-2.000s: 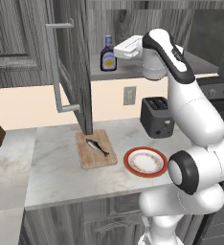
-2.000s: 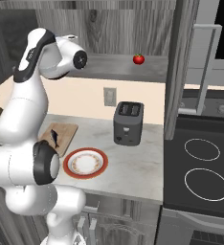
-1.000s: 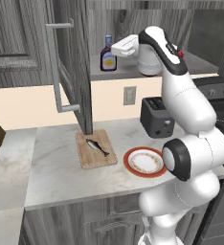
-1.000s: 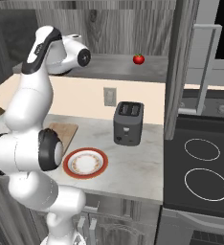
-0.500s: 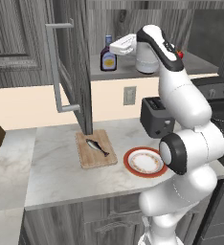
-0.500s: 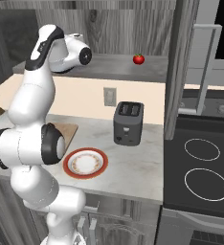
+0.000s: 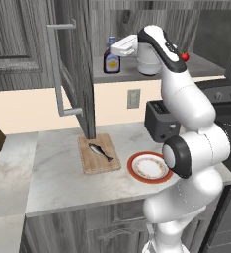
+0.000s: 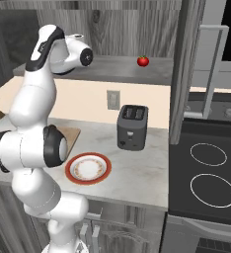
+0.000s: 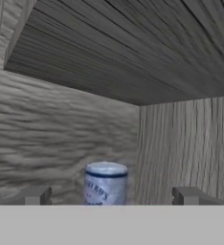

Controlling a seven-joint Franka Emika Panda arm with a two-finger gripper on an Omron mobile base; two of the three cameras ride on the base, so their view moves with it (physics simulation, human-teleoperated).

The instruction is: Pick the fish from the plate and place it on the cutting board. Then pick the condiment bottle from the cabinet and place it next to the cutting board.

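Reaching further toward the upper left of the left base view than two seconds back, the arm is bringing its claw up beside the condiment bottle on the cabinet shelf, the wrist turning to face it. The claw is standing wide, gripping nothing; in the hand view its two fingertips are flanking the bottle's cap, which is sitting low in the frame between them.

The fish is already lying on the cutting board at centre left of the desk, and the plate just right of it is bare, so the bottle pick is the step in hand.

To do it well, I judge the claw should be dropping a little, so the pads meet the body rather than the narrow neck, then easing forward while keeping the bottle centred before closing. The open cabinet door is hanging close on the left.
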